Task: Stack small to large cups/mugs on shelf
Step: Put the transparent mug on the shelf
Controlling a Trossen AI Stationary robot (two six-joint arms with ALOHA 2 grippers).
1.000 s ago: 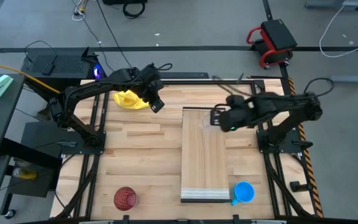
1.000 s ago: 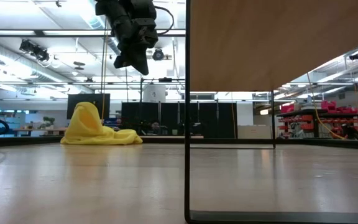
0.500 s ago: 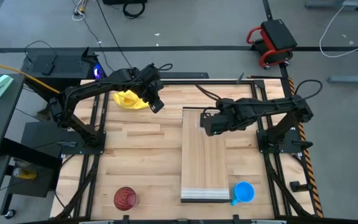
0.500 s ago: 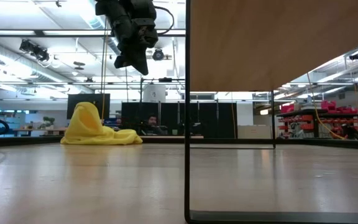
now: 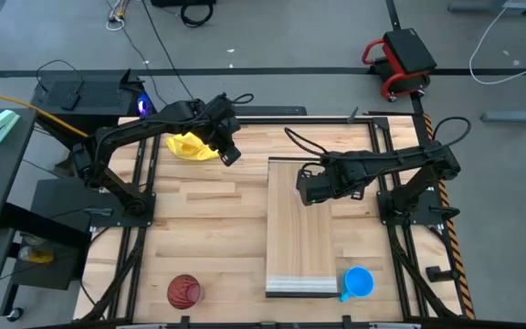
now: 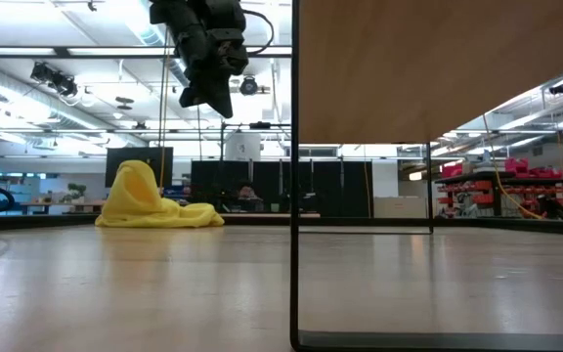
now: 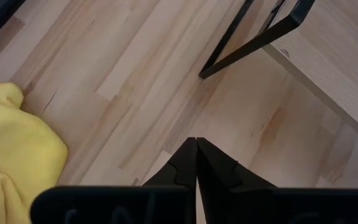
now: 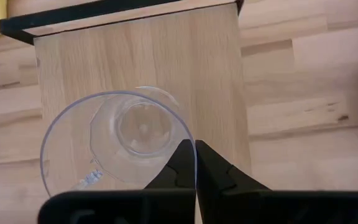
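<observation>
- Right gripper (image 8: 196,163): fingers pressed together on the rim of the small clear cup (image 8: 117,144), pinching its wall at the near side of the rim in the right wrist view; cup seen from above, mouth up, over the pale shelf board.
- In the high view, right gripper (image 5: 309,185) over the shelf (image 5: 301,239), above the board's far half and toward its right long edge; the clear cup itself too faint to make out in that view.
- Shelf: long pale board standing on the tabletop (image 5: 208,238) right of centre, running from near the back edge to near the front edge, lighter lip at the front short end; dark metal frame underneath, visible in the low view.
- Blue mug (image 5: 358,282): on the tabletop near the front right corner, just beside the shelf's front right corner, handle toward the shelf.
- Dark red ribbed cup (image 5: 184,291): on the tabletop near the front edge, left of centre, well apart from the shelf.
- Left gripper (image 7: 196,163): fingers closed tip to tip, holding nothing, raised above bare tabletop near the back edge, between the yellow cloth and the shelf's far end.
- Yellow cloth (image 5: 190,145): bunched on the tabletop near the back edge, left of centre, partly under the left arm.
</observation>
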